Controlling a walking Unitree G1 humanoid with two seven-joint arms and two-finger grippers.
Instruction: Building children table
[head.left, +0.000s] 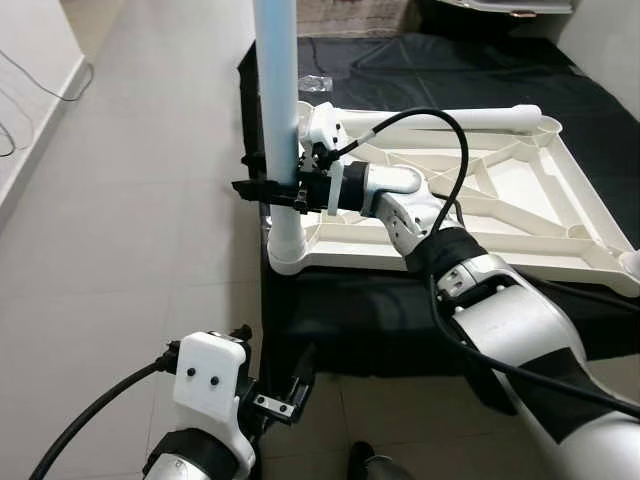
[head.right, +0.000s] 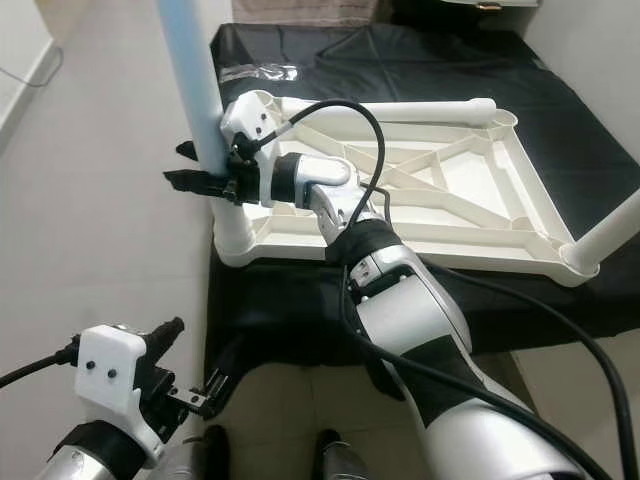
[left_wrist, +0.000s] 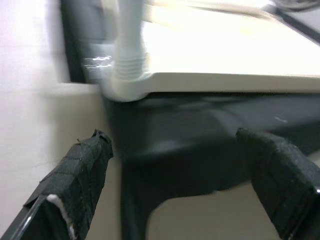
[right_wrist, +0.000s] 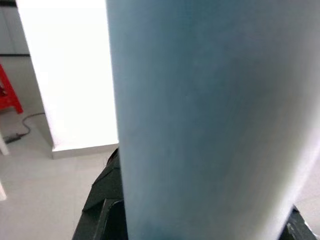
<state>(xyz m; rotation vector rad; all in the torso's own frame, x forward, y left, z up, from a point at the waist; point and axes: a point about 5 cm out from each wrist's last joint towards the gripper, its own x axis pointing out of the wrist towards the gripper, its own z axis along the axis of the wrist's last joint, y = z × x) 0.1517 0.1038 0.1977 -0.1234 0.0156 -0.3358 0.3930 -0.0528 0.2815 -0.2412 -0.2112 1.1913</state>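
Pale tiled floor (head.left: 150, 250). Black cloth (head.left: 450, 70) spread over it. White wall (head.left: 30, 60) at left, with black cable (head.left: 40, 85) (trailing along skirting). Red stool (right_wrist: 9, 95) beyond.

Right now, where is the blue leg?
In the eye views the blue leg stands upright in the near-left corner socket of the upturned tabletop, with the right gripper clamped round it just above the socket.
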